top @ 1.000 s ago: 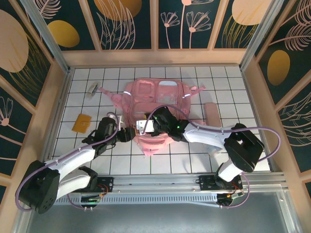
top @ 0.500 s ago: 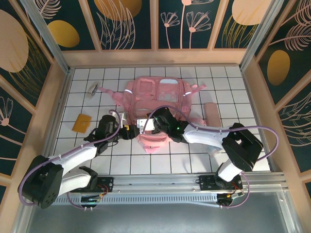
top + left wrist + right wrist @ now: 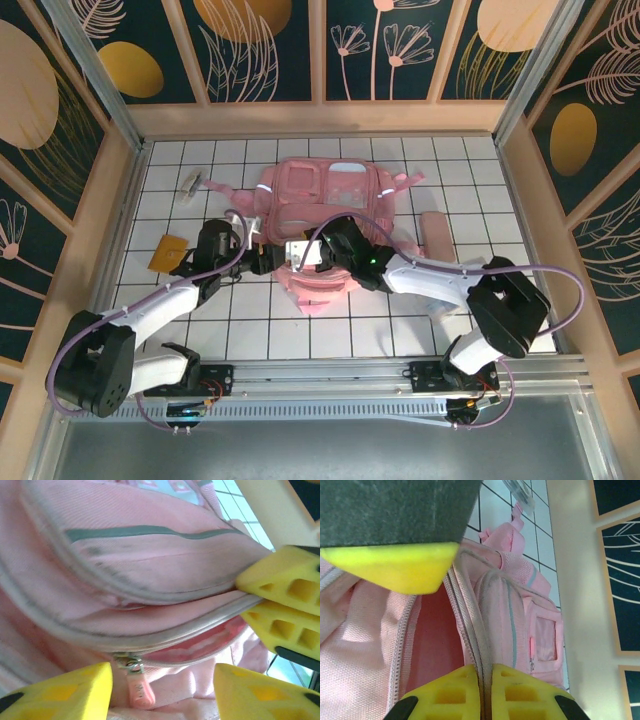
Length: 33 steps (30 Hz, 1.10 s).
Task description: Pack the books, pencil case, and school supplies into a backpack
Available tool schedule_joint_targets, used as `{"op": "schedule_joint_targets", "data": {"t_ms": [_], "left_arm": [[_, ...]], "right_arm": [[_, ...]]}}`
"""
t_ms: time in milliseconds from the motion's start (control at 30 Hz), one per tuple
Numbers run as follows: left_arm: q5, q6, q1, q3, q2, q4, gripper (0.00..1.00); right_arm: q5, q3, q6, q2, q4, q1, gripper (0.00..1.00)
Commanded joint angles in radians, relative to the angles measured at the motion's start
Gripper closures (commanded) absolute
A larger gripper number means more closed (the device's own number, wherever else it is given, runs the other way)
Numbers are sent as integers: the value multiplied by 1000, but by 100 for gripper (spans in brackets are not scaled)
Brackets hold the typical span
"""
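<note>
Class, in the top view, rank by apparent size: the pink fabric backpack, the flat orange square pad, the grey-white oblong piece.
1. Pink fabric backpack
2. Flat orange square pad
3. Grey-white oblong piece, slightly smaller.

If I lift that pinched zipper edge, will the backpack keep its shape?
Probably not: the backpack creases softly where the right pincer pinches it. Its open compartment looks empty, so it is likely light and may drag.

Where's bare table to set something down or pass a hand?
Free: tiles between the backpack and the near rail, and the far right corner beyond the tan oblong. Crowded: left gripper and right gripper at the backpack's mouth.
</note>
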Motion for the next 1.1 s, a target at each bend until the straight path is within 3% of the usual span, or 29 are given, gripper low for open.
{"op": "schedule_joint_targets", "data": {"t_ms": [0,133,333,400,467,500,667,800,900,1067], "left_arm": [[48,89,3,42,27,-12,39],[34,136,4,84,101,-94,50],[44,111,3,98,186,-121,58],[55,113,3,100,194,-115,71],[55,123,3,105,194,-111,95],[50,131,3,107,191,-113,100],[95,182,3,104,142,-109,100],[181,258,3,74,67,-101,100],[229,293,8,37,4,-71,100],[159,294,16,2,-9,2,100]], "right_arm": [[-95,26,-21,-64,-12,-5,100],[-112,36,-7,-74,-23,-10,100],[-118,44,26,-92,-18,-38,100],[-125,42,26,-100,-22,-40,100],[-132,41,25,-106,-27,-40,100],[-130,39,22,-108,-29,-41,100],[-122,16,-27,-123,-65,-57,100],[-235,-9,-119,-187,-184,-103,100],[-243,-52,-170,-243,-214,-143,100],[-301,-63,-182,-340,-258,-194,100]]}}
